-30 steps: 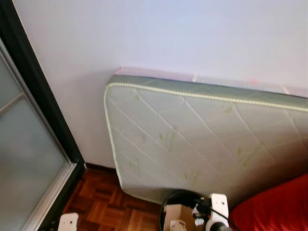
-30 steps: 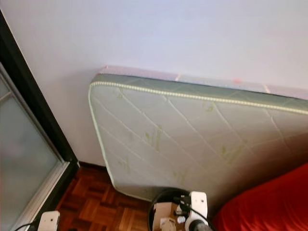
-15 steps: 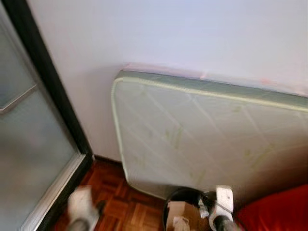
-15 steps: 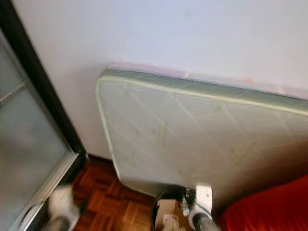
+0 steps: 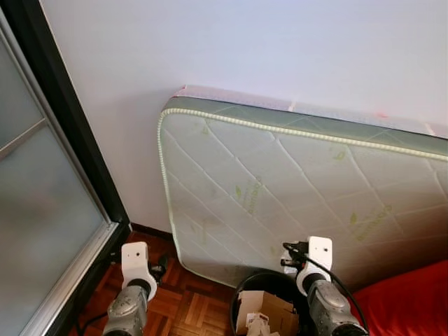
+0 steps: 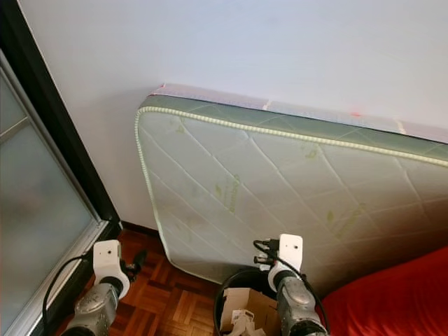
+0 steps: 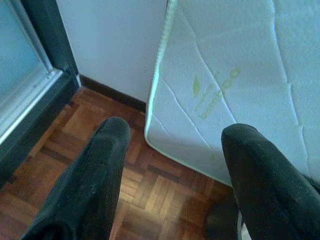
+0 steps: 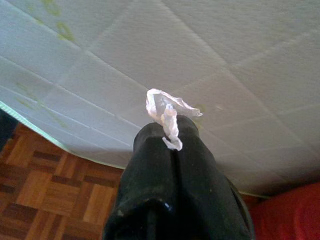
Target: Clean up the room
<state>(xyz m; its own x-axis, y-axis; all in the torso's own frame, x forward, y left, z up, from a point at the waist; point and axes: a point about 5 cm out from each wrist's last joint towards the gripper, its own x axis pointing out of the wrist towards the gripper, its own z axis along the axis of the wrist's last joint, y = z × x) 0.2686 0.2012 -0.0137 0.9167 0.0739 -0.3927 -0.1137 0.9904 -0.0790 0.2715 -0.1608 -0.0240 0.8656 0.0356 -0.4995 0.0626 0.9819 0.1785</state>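
- Your right gripper (image 8: 172, 130) is clenched on a small scrap of white paper (image 8: 167, 112). The scrap sticks out from between the black fingertips.
- That gripper is up in front of the mattress (image 5: 294, 189), above the black bin (image 5: 269, 283). A second ago you could see just the top of this arm at the bottom edge. Now it has come up higher.
- The bin stands on the wood floor (image 7: 150, 185), touching the bottom of the mattress. A brown cardboard box (image 5: 262, 308) and some white paper sit in it.
- Your left gripper (image 7: 172, 145) is open and holds nothing. It points at the floor by the mattress corner. This arm has come up too. A second ago it was low by the sliding door (image 5: 42, 210).
- A red cover (image 5: 413, 301) lies at the right.
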